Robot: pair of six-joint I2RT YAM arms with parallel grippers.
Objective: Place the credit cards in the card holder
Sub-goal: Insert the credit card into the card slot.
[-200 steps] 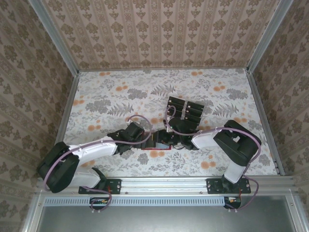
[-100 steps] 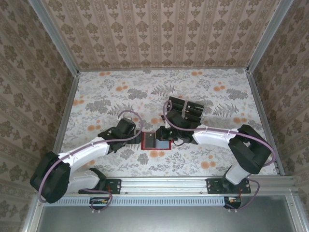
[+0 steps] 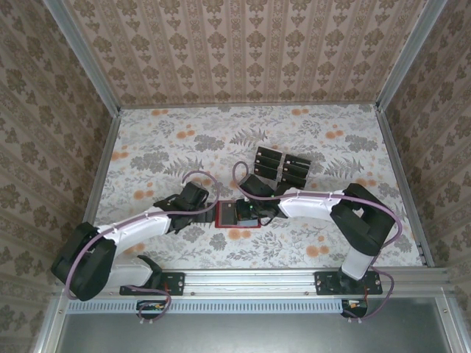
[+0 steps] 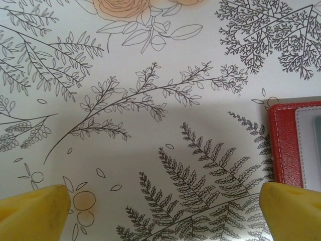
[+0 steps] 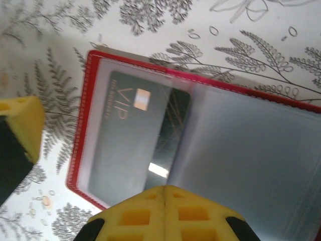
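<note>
Pushing the credit card (image 5: 131,140) fully in needs a soft touch: right pincer (image 5: 164,193) pressed together above the open card holder (image 5: 251,145) on the worktop (image 4: 125,75), left pincer (image 4: 163,208) spread just beside it.

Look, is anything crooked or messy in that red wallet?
Nothing is spilled or broken. The card holder lies open and flat, and the credit card sits straight in it. Its end nearest the fold looks darker, perhaps not fully under the clear pocket.
</note>
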